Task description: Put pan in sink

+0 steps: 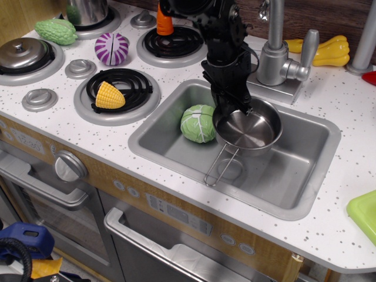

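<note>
Down at the bottom of the frame sits the oven door with its handle, and at the lower right edge a lime-green tray corner rests on the speckled white tabletop. Just above, the sink fills the middle of the frame. Inside it, the pan hangs over the basin, its wire loop handle pointing toward the lower left, over the drain. A green cabbage lies in the sink just left of the pan, seemingly touching it. The black tool comes down from the upper centre and is clenched on the pan's far-left rim. Left of the sink, a corn cob rests on a black burner. Farther back stand the faucet, a purple-striped vegetable, a lidded grey pot, a carrot and a yellow pepper.
</note>
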You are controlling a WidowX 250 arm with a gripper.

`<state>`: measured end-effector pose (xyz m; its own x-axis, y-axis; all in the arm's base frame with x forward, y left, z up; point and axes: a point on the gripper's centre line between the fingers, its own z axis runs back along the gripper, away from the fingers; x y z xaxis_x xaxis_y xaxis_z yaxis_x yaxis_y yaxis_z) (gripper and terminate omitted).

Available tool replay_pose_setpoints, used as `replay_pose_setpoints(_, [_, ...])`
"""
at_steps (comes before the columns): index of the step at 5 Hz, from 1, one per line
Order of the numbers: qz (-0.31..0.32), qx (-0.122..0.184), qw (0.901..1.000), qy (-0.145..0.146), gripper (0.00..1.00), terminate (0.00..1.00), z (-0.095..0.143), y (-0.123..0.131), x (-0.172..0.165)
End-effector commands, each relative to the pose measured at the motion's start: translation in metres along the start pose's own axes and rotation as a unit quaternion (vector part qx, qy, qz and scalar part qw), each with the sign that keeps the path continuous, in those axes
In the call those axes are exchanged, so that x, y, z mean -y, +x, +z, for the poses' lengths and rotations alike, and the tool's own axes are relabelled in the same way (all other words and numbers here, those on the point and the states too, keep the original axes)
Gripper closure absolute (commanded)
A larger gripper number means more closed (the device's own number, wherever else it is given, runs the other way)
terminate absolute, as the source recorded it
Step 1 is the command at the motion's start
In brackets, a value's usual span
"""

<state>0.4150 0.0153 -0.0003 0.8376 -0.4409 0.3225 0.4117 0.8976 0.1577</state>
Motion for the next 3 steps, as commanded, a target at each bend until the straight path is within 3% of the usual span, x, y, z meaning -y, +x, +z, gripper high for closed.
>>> replay_pose_setpoints(1, [-0.005,0.031,0.9992,0.026,0.00,0.00,0.0072,0.0070,-0.0078])
replay_pose_setpoints(2, [-0.005,0.031,0.9992,0.026,0.00,0.00,0.0072,0.0070,-0.0078])
replay_pose_setpoints(3, [-0.005,0.031,0.9992,0.026,0.00,1.00,0.0072,0.0070,-0.0078])
